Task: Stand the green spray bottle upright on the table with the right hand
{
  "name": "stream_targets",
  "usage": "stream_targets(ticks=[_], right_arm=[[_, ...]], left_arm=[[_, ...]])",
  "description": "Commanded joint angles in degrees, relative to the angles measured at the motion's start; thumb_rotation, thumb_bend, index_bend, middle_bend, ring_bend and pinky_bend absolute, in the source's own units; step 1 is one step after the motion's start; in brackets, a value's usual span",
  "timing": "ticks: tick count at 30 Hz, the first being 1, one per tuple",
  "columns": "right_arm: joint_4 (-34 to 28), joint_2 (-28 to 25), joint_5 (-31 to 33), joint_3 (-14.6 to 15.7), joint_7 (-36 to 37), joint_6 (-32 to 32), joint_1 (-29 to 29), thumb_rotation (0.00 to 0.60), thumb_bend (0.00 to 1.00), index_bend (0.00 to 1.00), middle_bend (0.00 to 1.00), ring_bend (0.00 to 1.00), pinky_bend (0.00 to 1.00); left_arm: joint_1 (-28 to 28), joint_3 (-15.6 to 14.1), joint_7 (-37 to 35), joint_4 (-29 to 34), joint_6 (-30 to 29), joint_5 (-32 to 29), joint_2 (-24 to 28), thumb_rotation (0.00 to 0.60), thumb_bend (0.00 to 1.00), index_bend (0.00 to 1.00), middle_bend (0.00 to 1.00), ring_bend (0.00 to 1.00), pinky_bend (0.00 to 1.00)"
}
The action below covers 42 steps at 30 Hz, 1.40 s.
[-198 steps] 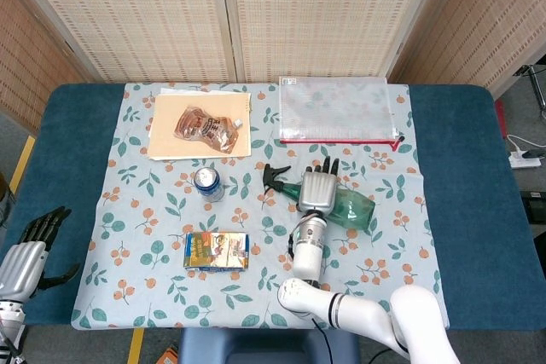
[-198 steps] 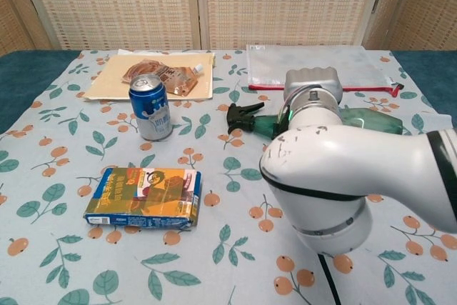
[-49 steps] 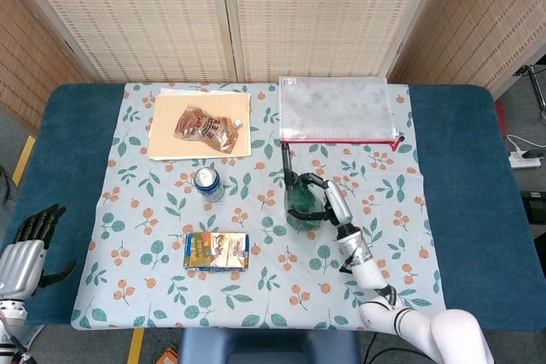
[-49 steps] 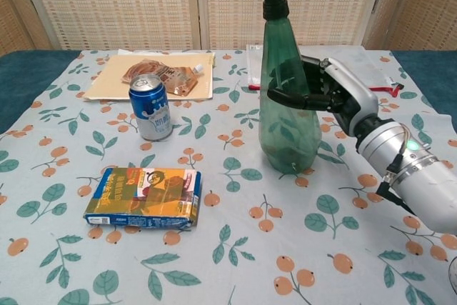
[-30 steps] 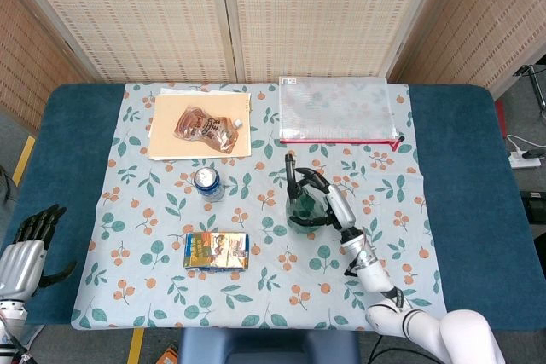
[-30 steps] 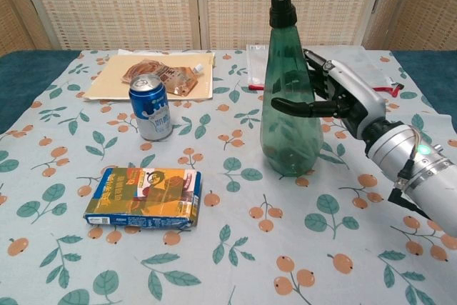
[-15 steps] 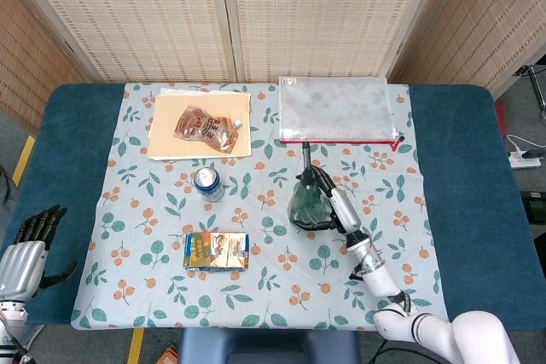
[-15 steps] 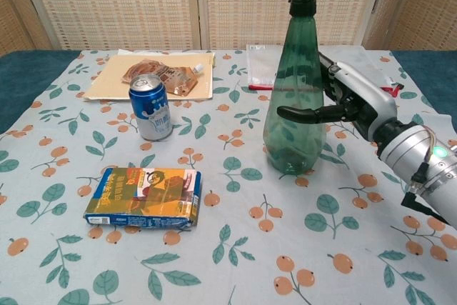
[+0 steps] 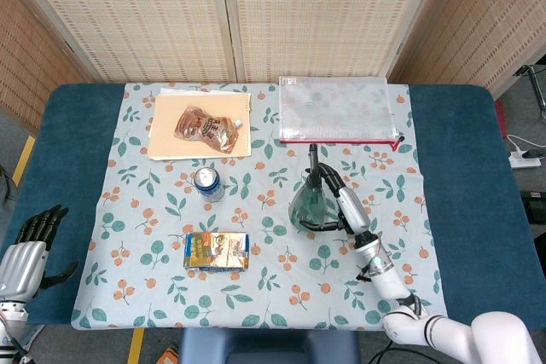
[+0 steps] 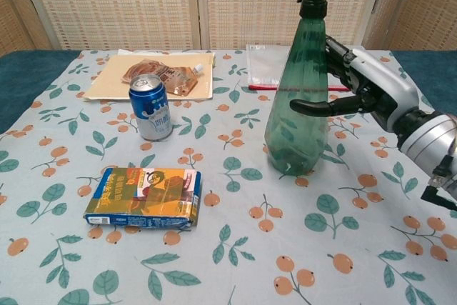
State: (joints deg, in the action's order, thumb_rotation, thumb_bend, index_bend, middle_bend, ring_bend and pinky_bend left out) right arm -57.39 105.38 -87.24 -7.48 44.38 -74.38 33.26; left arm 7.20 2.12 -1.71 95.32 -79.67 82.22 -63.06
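The green spray bottle [image 10: 296, 126] stands on its base on the floral tablecloth [image 10: 235, 248], leaning a little to the right, black trigger head on top. My right hand [image 10: 371, 87] holds it from the right at mid-height, thumb across the front and fingers behind it. From above, the bottle [image 9: 305, 200] is right of centre, with the right hand [image 9: 343, 202] against it. My left hand [image 9: 30, 253] hangs off the table's left edge, fingers apart and holding nothing.
A blue drink can [image 10: 151, 107] stands left of the bottle, and a flat snack box [image 10: 145, 196] lies nearer the front. A brown pouch [image 10: 158, 74] on a beige folder and a clear zip bag [image 10: 275, 62] lie at the back.
The bottle has gone from lying flat to standing. Over the last second, the right hand and the bottle's top have shifted right, so the bottle leans that way.
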Motion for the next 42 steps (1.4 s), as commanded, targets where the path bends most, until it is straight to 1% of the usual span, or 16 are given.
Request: stream_targets(ticks=[1,5,8,10,12,13,14,15,18,20,22,23,25,30,36,42], right_arm=[[-3.42,-2.69,0.8,0.38,-4.02,1.45,-0.7,0.6,0.0,0.0,0.12,0.0,0.0],[-7.88,-6.01,1.85,0.3,-10.52,2.06,-1.55,0.6,0.0,0.0,0.11,0.0,0.0],[-9.5,-7.16,2.28,0.2,-12.99,2.21,-1.84,0.6,0.0,0.0,0.1,0.0,0.0],[-11.96,-9.47,2.8,0.13,-17.56,2.16,-2.39,0.6,0.0,0.0,0.1,0.0,0.0],[-19.68,-19.65,4.07,3.72,-29.33,8.43,-2.86,0.6,0.0,0.0,0.09,0.0,0.0],[-24.03,-23.95,5.51,4.49,-34.21,11.01,-2.74,0.6,0.0,0.0,0.07,0.0,0.0],[-28.95,-28.94,7.62,5.26,-41.41,13.38,-2.65,0.6,0.0,0.0,0.05,0.0,0.0],[-32.11,-32.23,9.38,5.82,-47.12,14.44,-2.73,0.6,0.0,0.0,0.03,0.0,0.0],[-40.6,-40.78,16.1,7.45,-66.82,13.27,-4.01,0.6,0.0,0.0,0.01,0.0,0.0],[-45.49,-44.24,20.4,8.12,-74.91,9.97,-5.79,0.6,0.03,0.0,0.0,0.0,0.0],[-47.64,-46.13,21.27,8.41,-75.99,7.51,-7.39,0.6,0.13,0.0,0.0,0.0,0.0],[-47.4,-46.65,20.12,8.47,-75.04,5.41,-8.63,0.6,0.22,0.0,0.0,0.0,0.0],[-46.41,-47.13,18.49,8.71,-73.73,2.53,-10.5,0.6,0.27,0.0,0.0,0.0,0.0],[-44.52,-47.2,17.55,7.34,-70.1,-0.86,-12.83,0.6,0.27,0.0,0.0,0.0,0.0],[-43.03,-46.97,18.02,6.33,-66.97,0.59,-13.34,0.6,0.27,0.0,0.0,0.0,0.0],[-42.26,-46.46,16.85,5.8,-65.59,1.29,-13.57,0.6,0.23,0.0,0.0,0.0,0.0]], left_arm=[[-0.01,0.0,-0.22,-0.04,-0.07,0.14,0.02,0.6,0.23,0.0,0.0,0.0,0.0],[-0.02,-0.04,-0.53,-0.26,-0.15,0.35,-0.02,0.6,0.23,0.0,0.0,0.0,0.0],[-0.01,-0.01,-0.63,-0.34,-0.19,0.38,-0.06,0.6,0.23,0.0,0.0,0.0,0.0],[0.04,0.17,-0.85,-0.49,-0.27,0.32,-0.25,0.6,0.23,0.0,0.0,0.0,0.0],[-0.14,0.29,-1.33,-0.55,-0.57,0.13,-0.29,0.6,0.23,0.0,0.0,0.0,0.0],[-0.25,0.26,-1.4,-0.61,-0.68,0.11,-0.28,0.6,0.23,0.0,0.0,0.0,0.0],[-0.4,0.17,-1.47,-0.66,-0.74,0.02,-0.22,0.6,0.23,0.0,0.0,0.0,0.0],[-0.51,0.13,-1.5,-0.63,-0.73,-0.15,-0.11,0.6,0.23,0.0,0.0,0.0,0.0],[-0.9,0.16,-1.92,-0.39,-0.96,-0.65,0.15,0.6,0.23,0.0,0.0,0.0,0.0],[-0.99,0.12,-1.81,-0.31,-0.91,-0.8,0.26,0.6,0.23,0.0,0.0,0.0,0.0],[-0.98,0.09,-1.53,-0.19,-0.76,-0.9,0.32,0.6,0.23,0.0,0.0,0.0,0.0],[-0.95,0.1,-1.3,-0.1,-0.63,-1.05,0.34,0.6,0.23,0.0,0.0,0.0,0.0],[-0.89,0.19,-0.98,0.13,-0.43,-1.35,0.4,0.6,0.23,0.0,0.0,0.0,0.0],[-0.62,0.56,-0.29,0.61,-0.1,-1.9,0.3,0.6,0.23,0.0,0.0,0.0,0.0],[-0.47,0.71,0.0,0.79,-0.03,-1.9,0.19,0.6,0.23,0.0,0.0,0.0,0.0],[-0.62,0.69,-0.59,0.6,-0.25,-1.72,0.23,0.6,0.23,0.0,0.0,0.0,0.0]])
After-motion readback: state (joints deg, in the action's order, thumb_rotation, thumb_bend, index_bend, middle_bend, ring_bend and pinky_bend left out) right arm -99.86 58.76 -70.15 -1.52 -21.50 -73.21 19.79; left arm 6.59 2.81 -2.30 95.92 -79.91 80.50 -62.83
